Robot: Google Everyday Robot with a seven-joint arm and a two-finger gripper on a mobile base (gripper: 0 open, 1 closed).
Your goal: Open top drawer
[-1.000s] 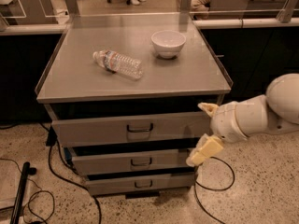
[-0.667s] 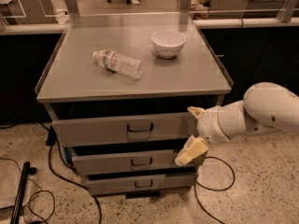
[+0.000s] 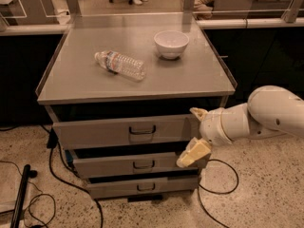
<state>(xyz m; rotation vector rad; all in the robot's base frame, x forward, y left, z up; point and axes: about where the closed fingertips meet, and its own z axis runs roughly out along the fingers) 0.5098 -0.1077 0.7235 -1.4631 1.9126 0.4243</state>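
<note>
The pincer hangs at the right end of the top drawer, its two pale fingers spread wide, one above the other, with nothing gripped between them. The upper finger sits near the drawer front's top edge. The lower one reaches down in front of the middle drawer beneath it.

The top drawer stretches away to the pincer's left, just under the cabinet top, and appears shut or nearly so. Its dark bail handle lies mid-front, well to the left of the pincer and at about the same height.

The main risk is that the fingers are off to the side of the handle. If they closed where they are, they would likely catch only the drawer's edge or nothing at all. The lower finger could also snag the middle drawer's front, so that the wrong drawer moves. Even with a good hold, a pull that is not straight could bind the drawer. A jolt might roll the bottle lying on its side up and to the left of the pincer, or shift the bowl above it.

The arm comes in from the right, roughly level. Its thick white forearm narrows to a wrist that points left at the cabinet.
</note>
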